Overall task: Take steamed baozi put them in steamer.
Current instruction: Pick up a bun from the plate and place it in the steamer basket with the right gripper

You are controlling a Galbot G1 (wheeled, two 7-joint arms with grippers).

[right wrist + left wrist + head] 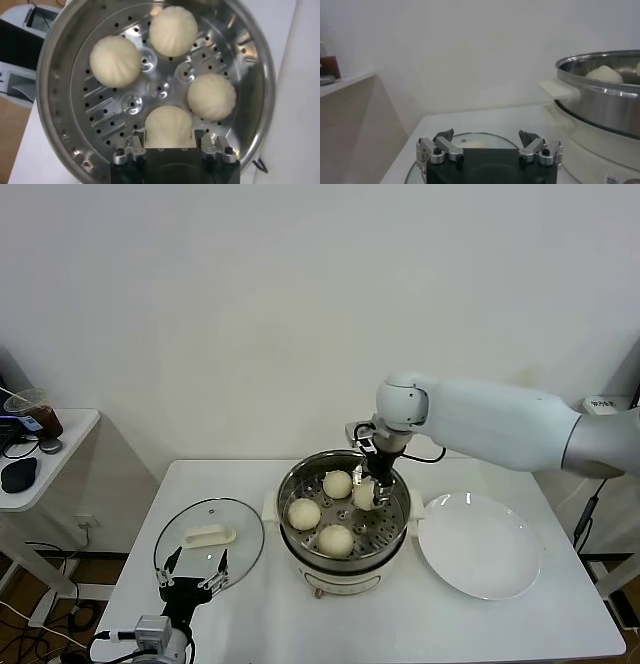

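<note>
The steamer (296,482) is a shiny steel pot on a cream base at mid-table. On its perforated tray (107,112) lie three steamed baozi (115,61), (173,30), (211,96). My right gripper (168,134) reaches down into the pot from the right and is shut on another baozi (168,122), which is low over the tray on its right side. The head view shows that held bun (364,493) beside the other buns (337,483). My left gripper (193,569) is parked open at the table's front left, nothing between its fingers.
A round glass lid (190,519) with a white handle lies flat to the left of the steamer, just beyond the left gripper (486,135). A bare white plate (480,544) sits right of the steamer. A side table (60,444) stands far left.
</note>
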